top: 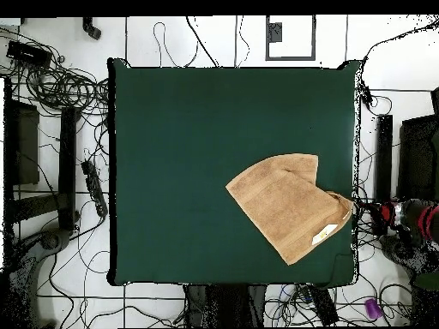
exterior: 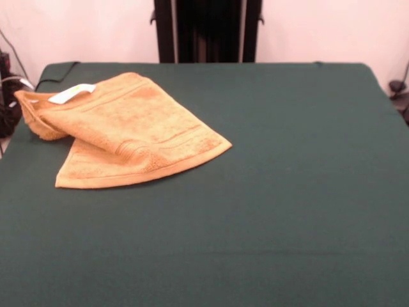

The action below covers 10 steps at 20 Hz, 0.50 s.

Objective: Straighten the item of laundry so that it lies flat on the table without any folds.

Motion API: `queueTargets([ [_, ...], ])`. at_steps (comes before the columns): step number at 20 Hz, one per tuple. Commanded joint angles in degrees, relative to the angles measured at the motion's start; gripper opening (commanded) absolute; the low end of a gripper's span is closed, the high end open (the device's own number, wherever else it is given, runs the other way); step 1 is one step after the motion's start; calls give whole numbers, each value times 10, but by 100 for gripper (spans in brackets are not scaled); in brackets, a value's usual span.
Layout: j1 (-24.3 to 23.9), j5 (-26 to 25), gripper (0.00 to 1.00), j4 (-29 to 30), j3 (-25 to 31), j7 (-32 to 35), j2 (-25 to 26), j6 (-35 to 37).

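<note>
Towel (exterior: 131, 131) status: folded, task not complete. In the front view the orange-tan cloth is lying on the left half of the table (exterior: 300, 192), toward the far side, with one layer doubled over another. The upper layer is covering most of the piece, and a lower layer is showing beneath it along the near left edge. A bunched corner is hanging at or just past the table's left edge. The white care label (exterior: 71, 93) is sitting on top near the far left corner.

In the overhead view the towel (top: 283, 204) is lying against one long table edge, with the label (top: 327, 233) facing up and a fold line crossing the cloth.

Remaining work, as a judgement: the upper layer is needing to be lifted and drawn open, the bunched corner pulled back onto the surface, and the cloth smoothed flat.

Gripper status: only the overhead view is showing it. Whether it is released or clenched cannot be told, and nothing is touching the towel.
</note>
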Motion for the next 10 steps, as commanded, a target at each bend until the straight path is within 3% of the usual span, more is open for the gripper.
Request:
queueTargets([
  [1,96,4,100,75,-26,80,-10,-52],
  [4,140,-19,100,67,-65,154,-25,-96],
  [10,190,-6,100,9,-124,186,-15,-121],
])
